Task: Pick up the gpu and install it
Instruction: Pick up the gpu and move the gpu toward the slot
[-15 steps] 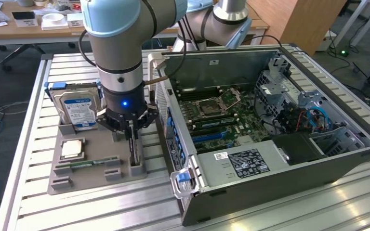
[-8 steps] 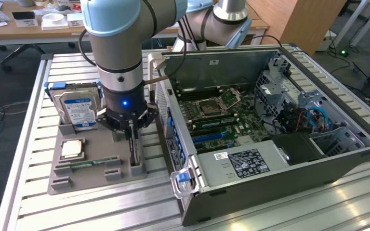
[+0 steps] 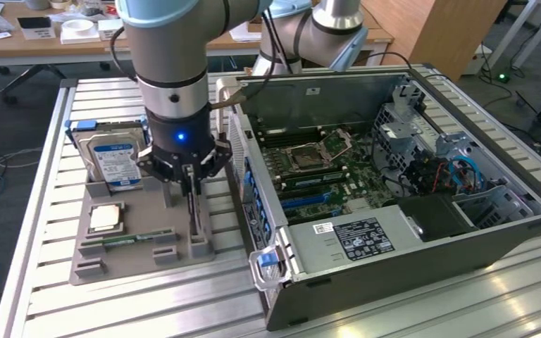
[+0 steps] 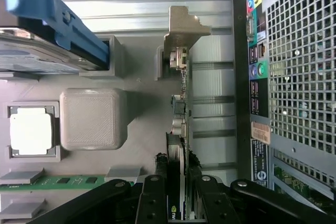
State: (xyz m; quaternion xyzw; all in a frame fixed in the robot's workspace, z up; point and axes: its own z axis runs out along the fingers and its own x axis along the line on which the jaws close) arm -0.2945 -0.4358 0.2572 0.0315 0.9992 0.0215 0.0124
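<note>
At the exterior view's left-centre, the upright gpu [image 4: 181, 103] is clamped by the nearly closed gripper [image 4: 179, 182]; a green mark [image 4: 173, 209] on it is caught by the wrist view.

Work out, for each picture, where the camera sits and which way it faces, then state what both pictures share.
Exterior view: off the arm, raised above the table, looking down on the open computer case and grey holder; the arm and pincer show.
Wrist view: on the wrist, looking down along the pincer's fingers, closed on the gpu.
Shared: gpu, holder, case, hard drive.
</note>
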